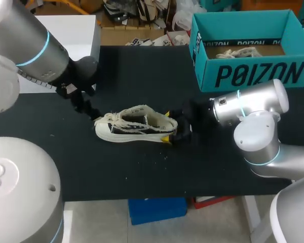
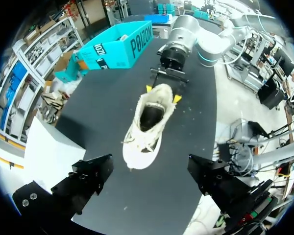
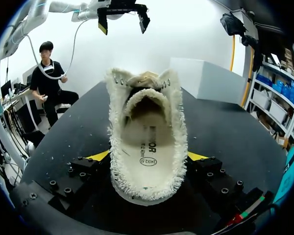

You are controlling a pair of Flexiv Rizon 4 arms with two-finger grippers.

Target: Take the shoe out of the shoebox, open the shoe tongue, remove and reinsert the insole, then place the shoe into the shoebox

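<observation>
Gripping the shoe [image 1: 134,126] at its half-hidden heel is the right pincer [image 3: 148,156]; the left pincer [image 3: 123,22] gapes wide.

Shoe [image 1: 137,126] of rough frayed cream cloth, smooth white rubbery sole [image 1: 124,136], smooth pale insole [image 3: 148,159], matt black counter [image 1: 142,172], matt teal cardboard shoebox [image 1: 253,75] at two o'clock, glossy silver right arm [image 1: 256,101], matt black right fingers [image 3: 82,167]
</observation>
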